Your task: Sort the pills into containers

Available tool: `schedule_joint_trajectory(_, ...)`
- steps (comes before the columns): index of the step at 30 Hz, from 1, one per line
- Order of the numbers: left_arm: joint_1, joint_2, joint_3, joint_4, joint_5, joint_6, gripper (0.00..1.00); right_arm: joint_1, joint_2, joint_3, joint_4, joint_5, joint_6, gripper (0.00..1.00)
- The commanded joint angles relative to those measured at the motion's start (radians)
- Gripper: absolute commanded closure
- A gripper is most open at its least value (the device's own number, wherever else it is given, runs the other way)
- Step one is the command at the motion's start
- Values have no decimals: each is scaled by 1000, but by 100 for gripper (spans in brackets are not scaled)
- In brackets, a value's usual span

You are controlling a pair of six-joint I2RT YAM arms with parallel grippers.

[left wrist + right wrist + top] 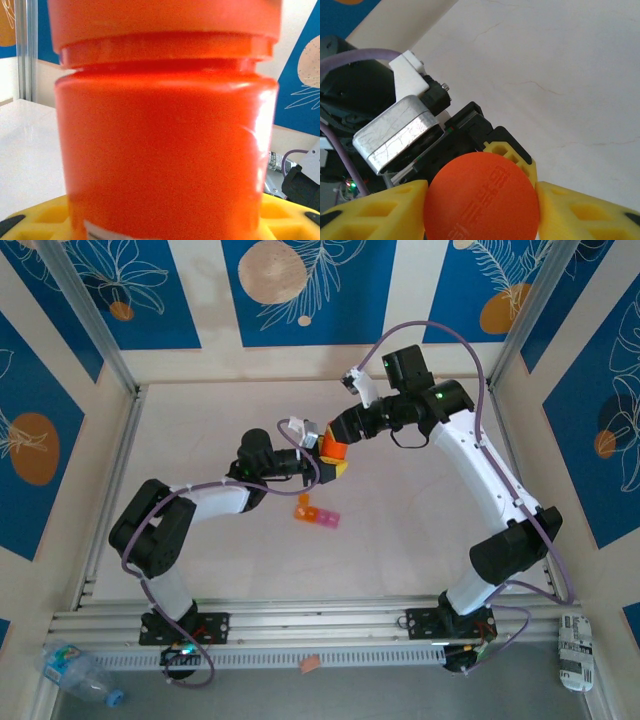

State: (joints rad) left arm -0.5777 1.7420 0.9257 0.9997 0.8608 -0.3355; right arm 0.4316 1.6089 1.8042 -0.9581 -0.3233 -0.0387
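Note:
An orange cylindrical bottle [333, 449] is held in the air above the table from both sides. My left gripper [334, 468] is shut on its body; in the left wrist view the bottle [165, 140] is very close, with yellow fingers [37, 220] at its base. My right gripper [482, 212] comes from above, and its yellow fingers [380, 210] press both sides of the round orange cap [482, 195]. The containers [316, 513], a small strip of orange and pink compartments, lie on the table just in front of the bottle. No pills are in view.
The white table [420, 530] is walled by blue-and-cream panels, with an aluminium rail [320, 625] along the near edge. Off the table lie a plastic water bottle [75, 672] at near left and a white packet [575, 648] at near right.

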Motion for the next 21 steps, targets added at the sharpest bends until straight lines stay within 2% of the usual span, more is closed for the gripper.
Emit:
schedule_joint_trajectory(1,8,-16,38,28,26,-5,100,5,9,-29,-21,-40,3,54)
schedule_joint_trajectory(5,8,-19,44,19,14,1,100,23,-6,-80,3,-20,30,57)
schedule_joint_trajectory(8,7,-35,41,4,-35,25,100,47,-31,-150,56,30,97,59)
schedule_joint_trajectory(13,2,-76,10,3,-164,97,100,117,-94,-320,209,226,329,60)
schedule_joint_trajectory(16,-5,-81,7,6,-197,118,100,185,-118,-391,278,369,468,60)
schedule_joint_trajectory(21,-9,-76,10,-7,-203,134,100,240,-93,-386,283,432,547,59)
